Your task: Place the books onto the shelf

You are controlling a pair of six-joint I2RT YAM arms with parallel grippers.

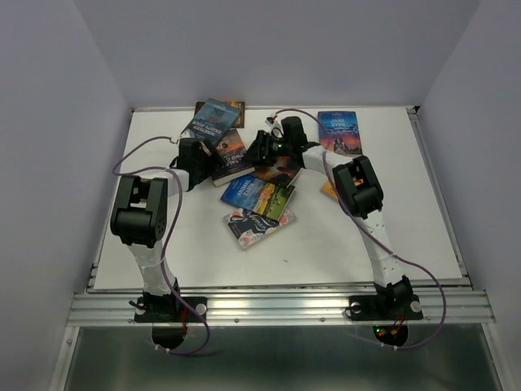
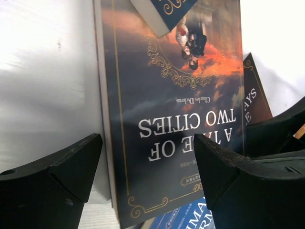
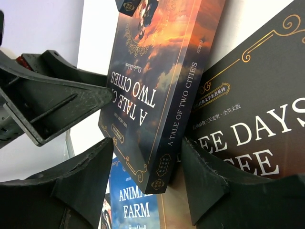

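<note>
Nearest, an aluminium rail (image 1: pixel 277 303) edges the matte white table (image 1: pixel 407 236) and carries both arm bases; the pale grey left wall (image 1: pixel 49 163) and right wall (image 1: pixel 488 130) close the sides. The books (image 1: pixel 244 191) lie flat on the tabletop, most in a loose overlapping heap at mid-table; nearest of the heap, a flowered book (image 1: pixel 257 226); beyond it, Animal Farm (image 3: pixel 135 207), blue, partly under A Tale of Two Cities (image 2: pixel 162 109), whose sunset cover faces up; just beside that book's spine, a dark book lettered DAYS (image 3: pixel 252 129); an orange book (image 1: pixel 328 192) shows under the right forearm. Left gripper (image 2: pixel 147 143): fingers spread wide, one outside the left long edge of A Tale of Two Cities, the other over its cover; contact cannot be told. Right gripper (image 3: pixel 147 143): fingers partly spread astride that book's spine corner; whether they press it cannot be told; the two grippers stand close together, facing across the book. Farther, a navy book (image 1: pixel 213 120) rests over the far end of A Tale of Two Cities; behind it, a brown book (image 1: pixel 234 105); well apart to the right, a blue book (image 1: pixel 339 132) lies alone; last, the plain back wall (image 1: pixel 277 49).
</note>
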